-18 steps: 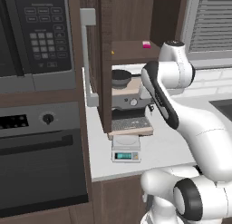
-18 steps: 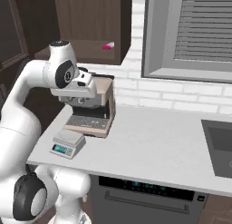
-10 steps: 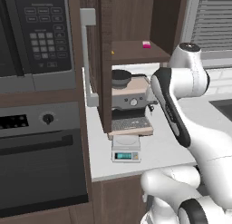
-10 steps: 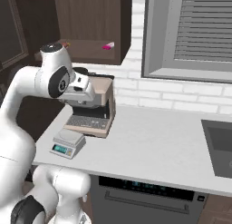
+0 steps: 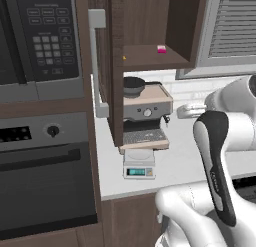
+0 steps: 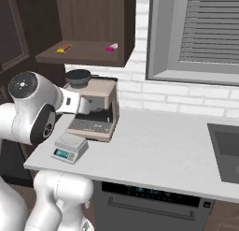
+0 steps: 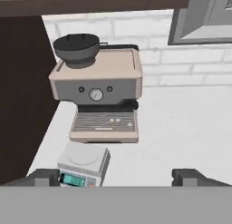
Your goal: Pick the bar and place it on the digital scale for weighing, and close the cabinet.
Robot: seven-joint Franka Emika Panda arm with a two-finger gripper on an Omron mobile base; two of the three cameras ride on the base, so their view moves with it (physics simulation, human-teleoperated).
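The coffee machine point(image 5: 144, 116) sits on the counter point(image 6: 163, 150), w/ the digital scale point(image 5: 138, 166) right in front of it, touching or almost. The scale's top is bare & its little screen glows blue-green.

Above the coffee machine is the cabinet point(image 5: 150, 21), door point(image 5: 102, 66) swung wide open. On its shelf lies the bar point(image 6: 64, 48), up & to the left of the machine in the right base view. A tiny pink block point(image 6: 111, 47) lies on the same shelf, well apart from the bar.

The gripper point(image 7: 118, 177) hangs in the air in front of the coffee machine, over the counter. Its fingertips point(image 7: 45, 177) are spread wide, holding nothing.
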